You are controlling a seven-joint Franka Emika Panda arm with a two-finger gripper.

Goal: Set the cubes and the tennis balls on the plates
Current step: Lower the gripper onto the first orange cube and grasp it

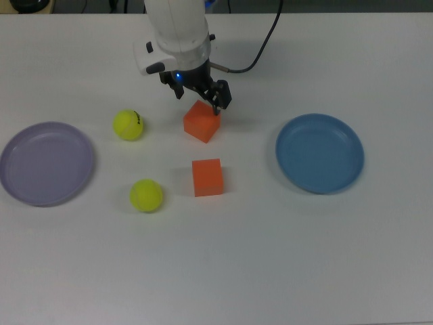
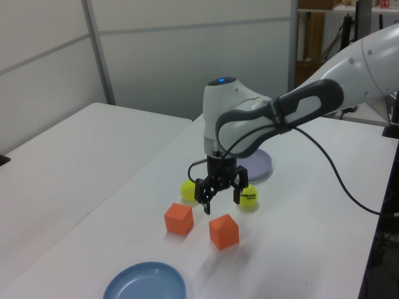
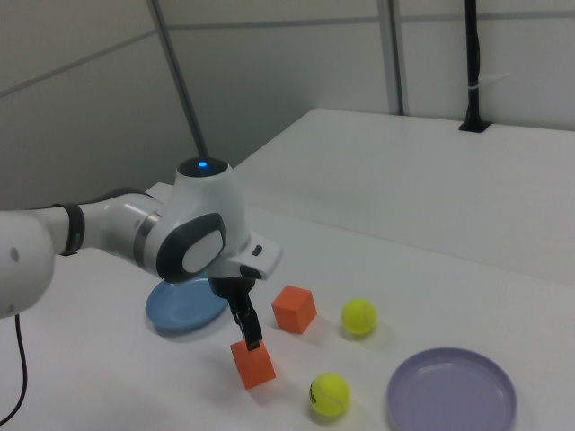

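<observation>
Two orange cubes lie mid-table, one [image 1: 201, 122] nearer the arm and one [image 1: 207, 177] in front of it. My gripper [image 1: 200, 98] is open and hangs above the nearer cube [image 2: 224, 231] [image 3: 253, 364], its fingers spread several centimetres above the cube's top and holding nothing. To the top view's left lie two tennis balls, one with a black mark [image 1: 128, 125] and a plain one [image 1: 146, 195]. The lavender plate [image 1: 46, 162] is at the top view's far left and the blue plate [image 1: 319, 153] at its right; both are bare.
A black cable [image 1: 260, 51] runs from the arm across the table's far side. In the left view the arm [image 2: 249, 121] hides part of the lavender plate [image 2: 260, 167]. A second white table [image 2: 56, 162] adjoins on the left view's left.
</observation>
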